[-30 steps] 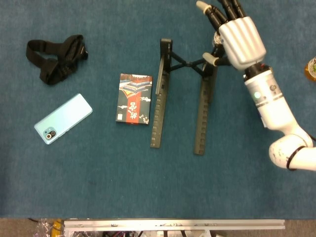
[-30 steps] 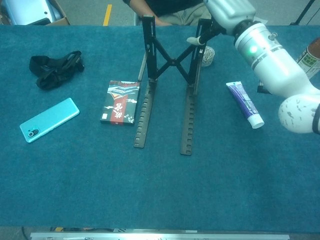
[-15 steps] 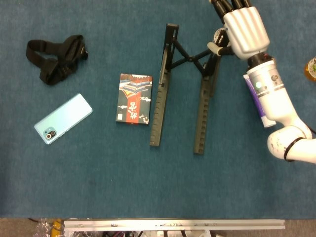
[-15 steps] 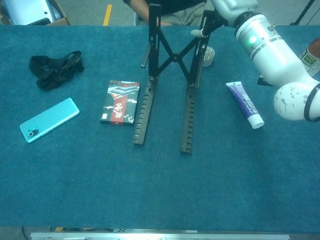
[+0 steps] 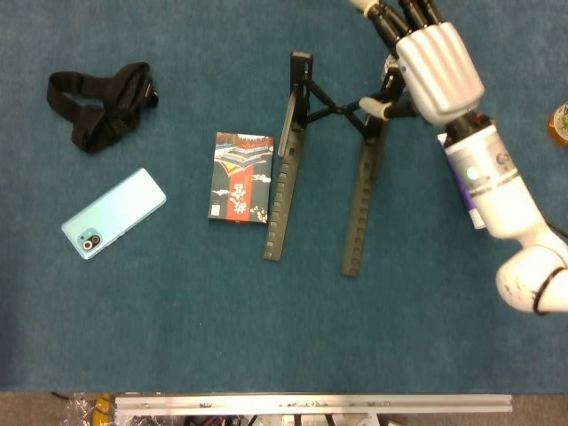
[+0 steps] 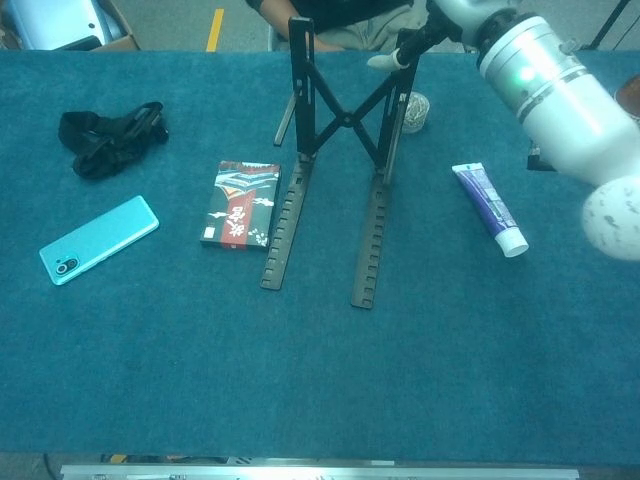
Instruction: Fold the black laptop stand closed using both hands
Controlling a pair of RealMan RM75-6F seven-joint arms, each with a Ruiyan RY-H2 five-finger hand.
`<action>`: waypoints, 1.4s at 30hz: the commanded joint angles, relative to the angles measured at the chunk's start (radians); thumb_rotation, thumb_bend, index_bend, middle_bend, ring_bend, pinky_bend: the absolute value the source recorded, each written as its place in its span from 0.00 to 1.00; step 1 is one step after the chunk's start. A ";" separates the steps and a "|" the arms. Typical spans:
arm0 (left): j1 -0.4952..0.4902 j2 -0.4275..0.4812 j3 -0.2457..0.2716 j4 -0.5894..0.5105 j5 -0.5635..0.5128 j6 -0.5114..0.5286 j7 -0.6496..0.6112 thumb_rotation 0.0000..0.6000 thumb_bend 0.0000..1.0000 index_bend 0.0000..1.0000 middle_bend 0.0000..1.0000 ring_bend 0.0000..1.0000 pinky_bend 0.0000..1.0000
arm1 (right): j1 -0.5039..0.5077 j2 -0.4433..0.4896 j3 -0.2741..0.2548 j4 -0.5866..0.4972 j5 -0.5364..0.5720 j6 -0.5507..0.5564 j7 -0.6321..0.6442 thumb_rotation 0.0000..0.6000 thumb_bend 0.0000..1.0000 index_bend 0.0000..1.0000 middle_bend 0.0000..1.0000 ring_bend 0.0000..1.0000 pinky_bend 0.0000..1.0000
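Observation:
The black laptop stand (image 5: 277, 200) stands unfolded mid-table, two notched rails running toward me and crossed braces (image 6: 345, 120) joining two uprights at the far end. My right hand (image 5: 435, 67) is at the top of the right upright, its thumb (image 5: 374, 108) pressed on the post's near side and its fingers stretched out behind it, open, not gripping that upright. In the chest view the right hand (image 6: 455, 12) is cut off by the top edge. My left hand shows in neither view.
A patterned booklet (image 5: 240, 177) lies just left of the stand's left rail. Further left are a light-blue phone (image 5: 114, 213) and a black strap (image 5: 102, 102). A toothpaste tube (image 6: 488, 208) lies right of the stand, and a small round object (image 6: 415, 110) sits behind it.
The right hand has swung the stand's far end up. The near ends of both rails have slid slightly left.

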 commanded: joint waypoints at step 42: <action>0.030 0.002 0.011 0.039 -0.025 0.006 -0.055 1.00 0.26 0.04 0.00 0.00 0.01 | 0.193 -0.209 -0.028 -0.035 0.219 -0.345 0.304 1.00 0.13 0.10 0.26 0.05 0.03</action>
